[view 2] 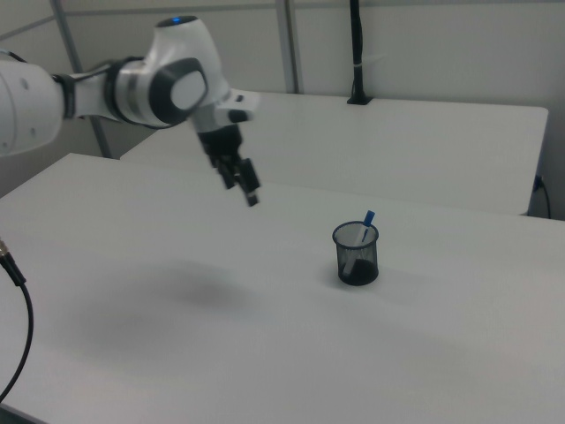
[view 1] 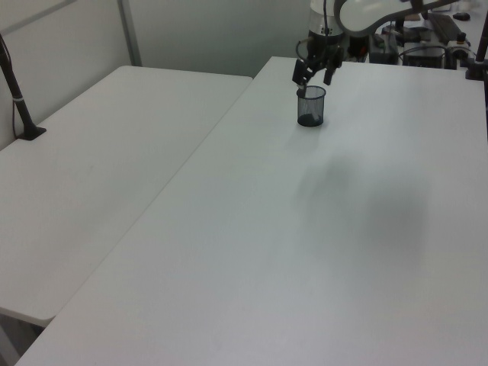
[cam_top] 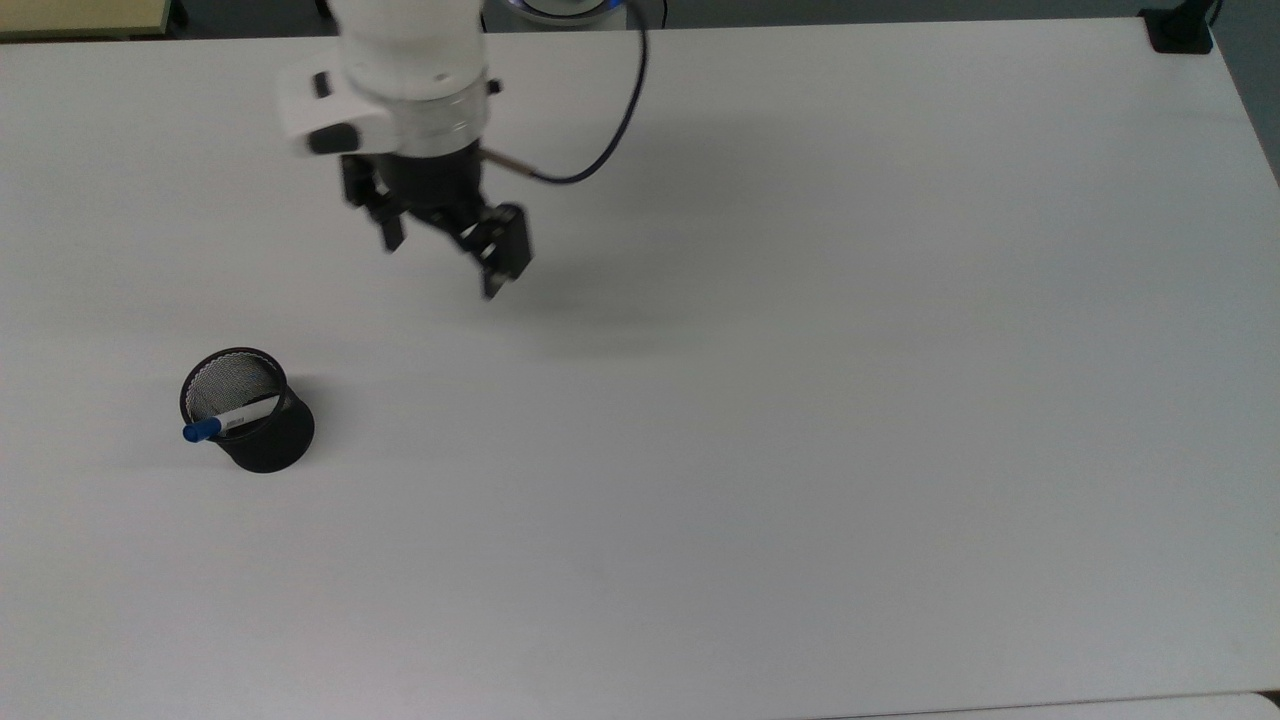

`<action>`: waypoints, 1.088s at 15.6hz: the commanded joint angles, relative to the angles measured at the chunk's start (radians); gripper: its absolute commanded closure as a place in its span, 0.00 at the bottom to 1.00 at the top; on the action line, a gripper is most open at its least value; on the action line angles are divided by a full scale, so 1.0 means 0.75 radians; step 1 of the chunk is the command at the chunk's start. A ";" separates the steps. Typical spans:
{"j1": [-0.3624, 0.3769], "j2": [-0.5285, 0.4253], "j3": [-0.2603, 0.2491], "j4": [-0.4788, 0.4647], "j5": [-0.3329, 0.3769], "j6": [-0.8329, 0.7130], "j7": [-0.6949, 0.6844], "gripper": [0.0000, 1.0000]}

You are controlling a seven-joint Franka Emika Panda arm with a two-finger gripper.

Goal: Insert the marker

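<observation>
Top view: the slim white marker with a blue cap (cam_top: 228, 420) sits slanted inside the black mesh cup (cam_top: 262, 435), lower left of frame. The black two-finger gripper (cam_top: 446, 252) hangs upper middle, fingers spread and empty. Right view: marker's blue cap pokes above the cup rim at centre right; gripper hangs upper left of it.

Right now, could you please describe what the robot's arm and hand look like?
The arm has glossy white rounded shells with dark grey joint sections and a silver ring at the wrist. The hand is black, with two jointed fingers. A thin dark cable loops from the wrist back up the arm.
</observation>
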 commanded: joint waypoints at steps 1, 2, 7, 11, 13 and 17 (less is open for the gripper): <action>0.008 -0.112 0.080 -0.052 0.043 -0.282 -0.144 0.00; 0.006 -0.132 0.086 -0.058 0.074 -0.358 -0.232 0.00; -0.038 -0.285 0.084 -0.146 0.142 -0.393 -0.345 0.00; -0.043 -0.337 0.084 -0.185 0.136 -0.393 -0.347 0.00; -0.033 -0.335 0.084 -0.189 0.127 -0.399 -0.345 0.00; -0.030 -0.329 0.084 -0.185 0.123 -0.393 -0.345 0.00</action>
